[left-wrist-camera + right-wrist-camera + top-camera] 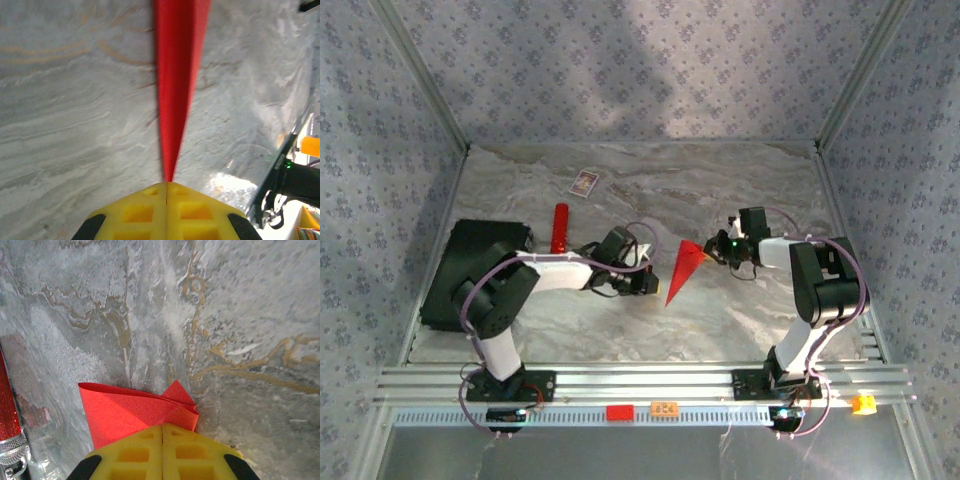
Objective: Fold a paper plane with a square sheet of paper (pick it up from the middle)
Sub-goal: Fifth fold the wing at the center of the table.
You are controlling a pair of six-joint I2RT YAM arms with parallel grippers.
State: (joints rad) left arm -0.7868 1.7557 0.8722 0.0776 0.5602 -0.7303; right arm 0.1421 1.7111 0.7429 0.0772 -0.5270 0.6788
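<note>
Evidently you are late in the job: the red sheet is already creased into a slim, pointed paper plane (pixel 685 268), tapering from a broad end to a sharp tip. It sits well to the right of the red stick (pixel 559 228) and a little nearer the arm bases, slanting with its tip toward you.

Your left gripper (pixel 166 185), between the stick and the plane, has its yellow fingers pressed together just short of the tip, and the narrow red body runs straight away from them in the left wrist view. Your right gripper (pixel 163 427), on the side of the plane away from the stick, is clamped on the broad end, where folded layers overlap.

I judge the nose folds and the centre crease done. What seems left is opening or creasing the wings, which look unspread, and then letting go. I cannot tell whether the plane touches the table (pixel 740 310) or hangs just above it.
</note>
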